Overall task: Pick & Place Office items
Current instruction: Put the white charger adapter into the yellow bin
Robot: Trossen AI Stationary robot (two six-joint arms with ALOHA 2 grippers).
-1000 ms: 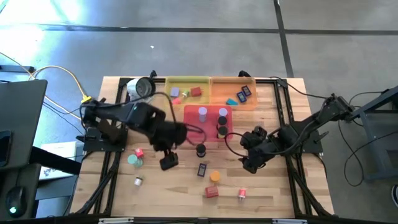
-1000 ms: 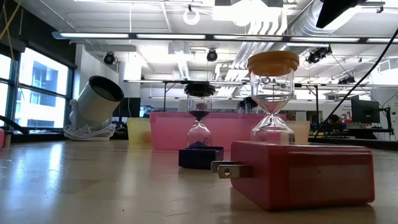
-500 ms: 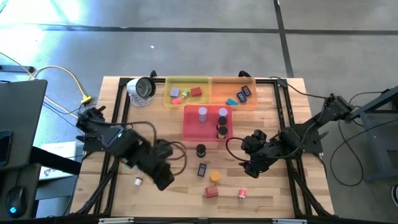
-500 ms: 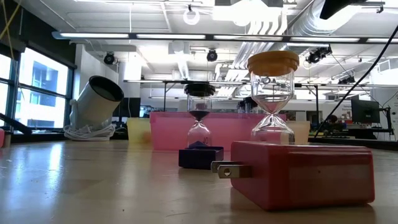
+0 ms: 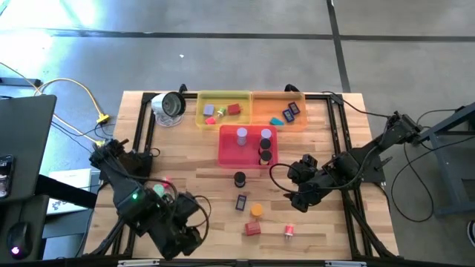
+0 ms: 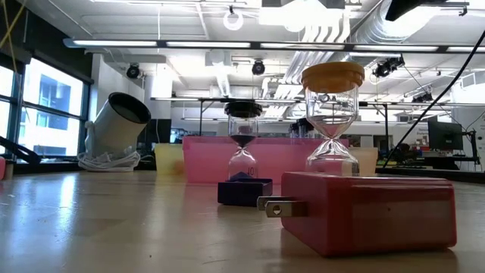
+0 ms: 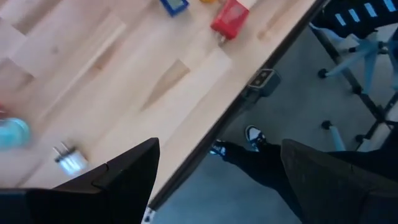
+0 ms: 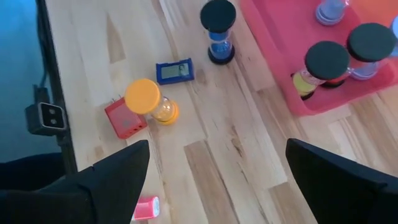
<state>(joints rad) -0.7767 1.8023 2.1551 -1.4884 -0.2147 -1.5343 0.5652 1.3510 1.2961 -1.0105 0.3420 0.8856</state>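
From above, the left claw [image 5: 180, 239] is hanging released over the worktop's [image 5: 326, 226] near edge, and the right claw [image 5: 295, 199] is hovering released beside the black-capped timer [image 5: 240, 179]. Past the right wrist's fingers, the orange-capped timer [image 8: 147, 99] is standing against the red block [image 8: 124, 118], with the blue piece [image 8: 175, 71] just beside.
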